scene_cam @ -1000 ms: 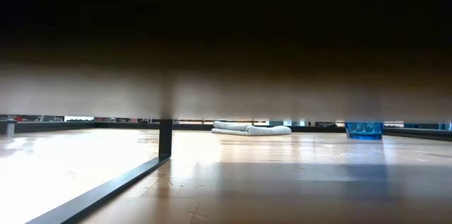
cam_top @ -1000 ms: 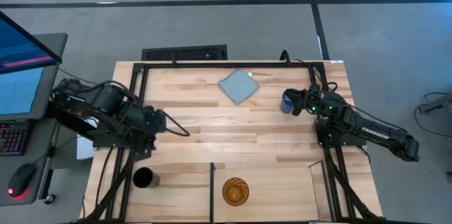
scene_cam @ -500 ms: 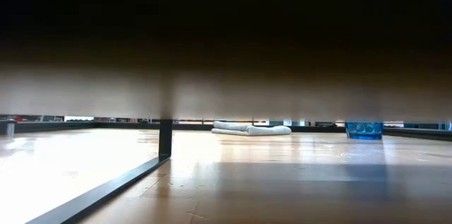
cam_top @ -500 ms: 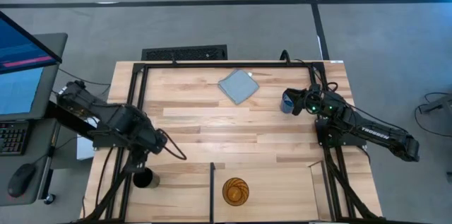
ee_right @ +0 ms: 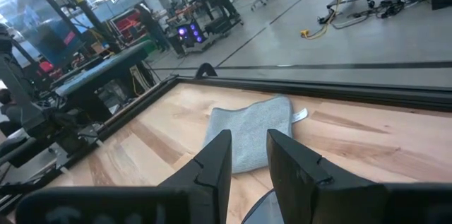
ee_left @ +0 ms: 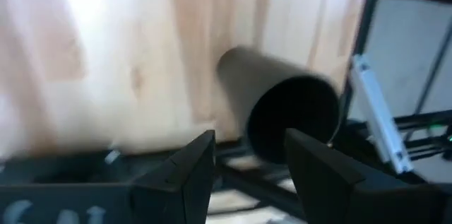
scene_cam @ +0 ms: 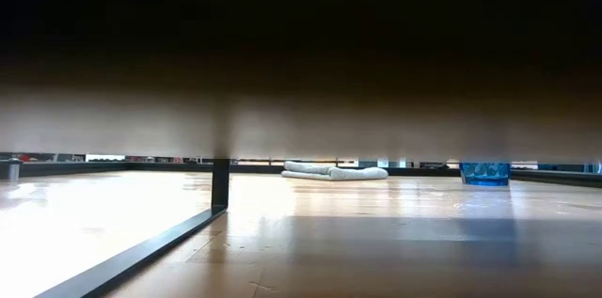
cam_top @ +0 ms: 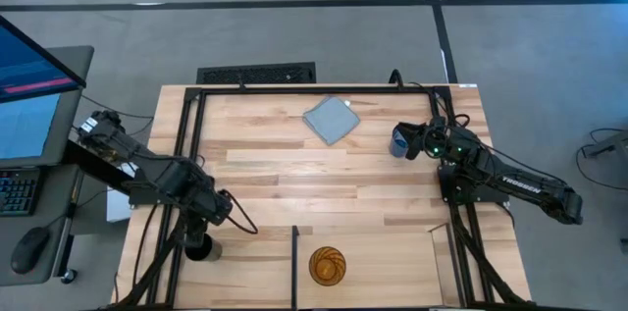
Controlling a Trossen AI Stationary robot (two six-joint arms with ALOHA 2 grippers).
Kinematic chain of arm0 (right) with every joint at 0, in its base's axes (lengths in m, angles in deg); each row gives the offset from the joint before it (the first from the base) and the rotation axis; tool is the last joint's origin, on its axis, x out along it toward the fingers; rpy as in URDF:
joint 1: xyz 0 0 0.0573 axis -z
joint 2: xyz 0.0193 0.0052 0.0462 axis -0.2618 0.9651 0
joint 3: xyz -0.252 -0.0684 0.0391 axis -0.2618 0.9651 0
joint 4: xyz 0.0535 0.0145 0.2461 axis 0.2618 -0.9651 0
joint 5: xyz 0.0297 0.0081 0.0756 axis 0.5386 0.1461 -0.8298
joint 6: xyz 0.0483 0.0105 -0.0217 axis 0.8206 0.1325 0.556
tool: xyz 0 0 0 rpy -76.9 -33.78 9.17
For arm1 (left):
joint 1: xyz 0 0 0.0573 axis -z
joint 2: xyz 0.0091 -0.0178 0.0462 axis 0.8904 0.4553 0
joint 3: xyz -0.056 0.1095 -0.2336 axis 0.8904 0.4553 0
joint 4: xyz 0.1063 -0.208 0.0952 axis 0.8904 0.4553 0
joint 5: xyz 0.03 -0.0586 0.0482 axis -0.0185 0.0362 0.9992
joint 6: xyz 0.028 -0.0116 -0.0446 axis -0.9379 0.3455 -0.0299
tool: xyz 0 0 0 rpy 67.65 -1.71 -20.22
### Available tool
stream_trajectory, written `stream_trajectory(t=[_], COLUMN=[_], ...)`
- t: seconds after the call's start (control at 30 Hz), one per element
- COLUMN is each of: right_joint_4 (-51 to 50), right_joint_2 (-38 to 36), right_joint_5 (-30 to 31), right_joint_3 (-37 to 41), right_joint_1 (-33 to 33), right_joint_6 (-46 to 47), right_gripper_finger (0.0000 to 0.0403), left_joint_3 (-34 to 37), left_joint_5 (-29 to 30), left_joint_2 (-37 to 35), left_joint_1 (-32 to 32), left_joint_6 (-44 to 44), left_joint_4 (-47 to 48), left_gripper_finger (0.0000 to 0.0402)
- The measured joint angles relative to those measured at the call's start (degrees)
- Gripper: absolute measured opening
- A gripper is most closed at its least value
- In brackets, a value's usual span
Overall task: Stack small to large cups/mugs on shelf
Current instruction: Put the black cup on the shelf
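The black cup (cam_top: 199, 249) stands upright near the table's near-left corner, left of the black divider bar (cam_top: 294, 252). My left gripper (cam_top: 204, 230) hovers just over it, open. In the left wrist view the black cup (ee_left: 282, 111) lies just beyond the left gripper (ee_left: 248, 159), in line with the gap. The amber tumbler (cam_top: 327, 265) stands on the shelf section (cam_top: 392, 252) between the divider bars. The blue cup (cam_top: 399, 141) stands on the table near the right edge, also seen as blue cup (scene_cam: 484, 173). My right gripper (cam_top: 416, 141) sits right beside it, fingers slightly apart (ee_right: 248, 155). My left gripper touches nothing. My right gripper stands at the blue cup's rim (ee_right: 260, 206), which shows low between its fingers; whether a finger touches the rim, I cannot tell. The cup rests with its base on the table.
A grey-blue square cloth (cam_top: 331, 120) lies toward the far edge, also seen as cloth (scene_cam: 334, 171) and cloth (ee_right: 247, 136). A black frame (cam_top: 294, 88) runs round the table. Bare planks fill the middle. A monitor and desk stand off the left side.
My left gripper has moved toward the table's near edge and come in over the black cup, now partly covering it in the high view. The cups and the cloth have stayed in place.
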Motion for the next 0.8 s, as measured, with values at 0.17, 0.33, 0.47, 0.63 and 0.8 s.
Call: stream_trajectory(t=[0.17, 0.33, 0.47, 0.63, 0.8], right_joint_4=[0.01, 0.3, 0.46, 0.46, 0.46], right_joint_2=[0.0, 0.0, -0.02, -0.02, -0.01], right_joint_5=[0.04, 1.5, 2.73, 2.71, 2.71], right_joint_3=[0.0, 0.0, 0.0, 0.0, 0.0], right_joint_1=[0.0, 0.0, 0.0, 0.0, 0.0], right_joint_6=[0.0, 0.0, 0.0, 0.0, 0.0], right_gripper_finger=[0.0113, 0.0113, 0.0113, 0.0113, 0.0113], left_joint_3=[4.13, 5.73, 6.31, 8.0, 10.12], left_joint_5=[0.03, 1.29, 2.48, 4.02, 2.95], left_joint_2=[-2.0, -2.45, -2.43, -2.43, -3.0], left_joint_1=[1.34, 3.12, 3.58, 4.22, 4.25], left_joint_6=[3.67, 4.97, 5.25, 6.49, 7.56], left_joint_4=[-5.12, -5.57, -5.69, -7.84, -11.62], left_gripper_finger=[0.0163, 0.0163, 0.0163, 0.0163, 0.0163])
